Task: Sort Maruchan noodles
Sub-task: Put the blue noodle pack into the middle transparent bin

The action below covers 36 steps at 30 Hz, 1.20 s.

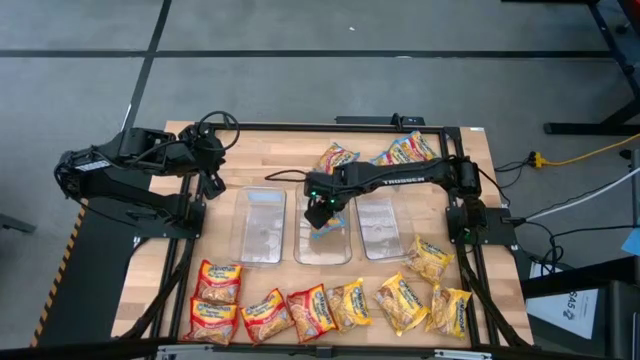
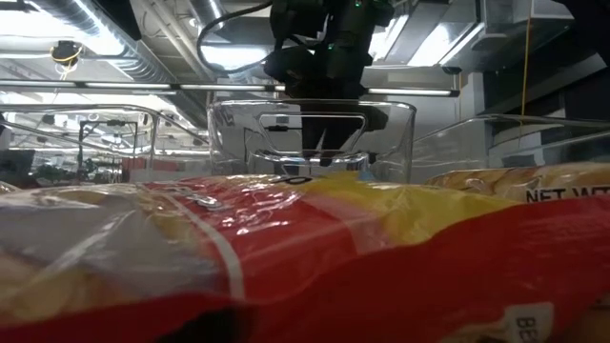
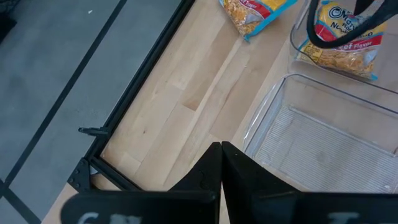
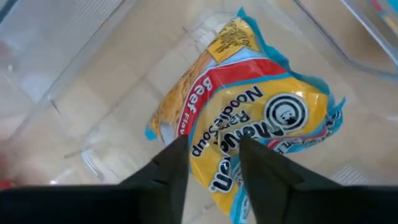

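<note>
We have placed a blue-trimmed crinkly plastic Maruchan noodle packet (image 4: 249,118) into the middle clear rectangular tub (image 1: 322,250); our right end effector (image 1: 322,212) has let go of it. The fingers are open. Our left end effector (image 1: 212,183), fingers together, is waiting by the table (image 1: 270,142) edge.

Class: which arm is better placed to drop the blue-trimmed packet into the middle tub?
The right. Its pincer is open above the blue-trimmed packet in the middle tub, while the left pincer sits shut and empty beside the left tub.
</note>
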### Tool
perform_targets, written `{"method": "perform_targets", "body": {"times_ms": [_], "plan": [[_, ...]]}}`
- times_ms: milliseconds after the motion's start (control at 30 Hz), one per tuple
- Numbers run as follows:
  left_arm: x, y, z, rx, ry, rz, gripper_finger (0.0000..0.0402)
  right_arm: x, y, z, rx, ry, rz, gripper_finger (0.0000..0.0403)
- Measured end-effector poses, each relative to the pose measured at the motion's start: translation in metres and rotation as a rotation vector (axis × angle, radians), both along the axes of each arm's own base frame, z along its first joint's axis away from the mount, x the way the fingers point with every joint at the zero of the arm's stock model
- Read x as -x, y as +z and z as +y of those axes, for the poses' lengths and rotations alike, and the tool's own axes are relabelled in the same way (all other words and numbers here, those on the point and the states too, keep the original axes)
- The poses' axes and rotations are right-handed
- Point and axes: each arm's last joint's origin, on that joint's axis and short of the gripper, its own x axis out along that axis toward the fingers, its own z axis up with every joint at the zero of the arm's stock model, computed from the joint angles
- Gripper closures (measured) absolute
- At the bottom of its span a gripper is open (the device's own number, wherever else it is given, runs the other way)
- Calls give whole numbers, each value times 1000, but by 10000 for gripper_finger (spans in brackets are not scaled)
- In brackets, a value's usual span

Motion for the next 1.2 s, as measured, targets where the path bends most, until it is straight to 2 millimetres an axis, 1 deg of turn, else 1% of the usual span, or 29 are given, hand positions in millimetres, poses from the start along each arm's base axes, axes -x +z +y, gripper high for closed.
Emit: {"method": "perform_targets", "body": {"times_ms": [133, 233, 600, 733, 900, 1100, 1200], "plan": [[0, 0, 0, -1, -1, 0, 401, 0, 0, -4, -19, -113, 1, 218], [0, 0, 0, -1, -1, 0, 401, -1, -3, -6, -30, -156, 6, 210], [0, 0, 0, -1, -3, 1, 401, -3, -14, -5, -55, -154, 44, 230], [0, 0, 0, -1, -2, 2, 401, -4, -26, -3, -91, -144, 92, 232], [0, 0, 0, -2, -3, 2, 401, -6, -36, 0, -128, -128, 121, 233], [0, 0, 0, -2, -3, 2, 401, -7, -38, 0, -120, -127, 124, 234], [0, 0, 0, -2, -3, 2, 401, -7, -38, 0, -119, -126, 124, 250]]}}
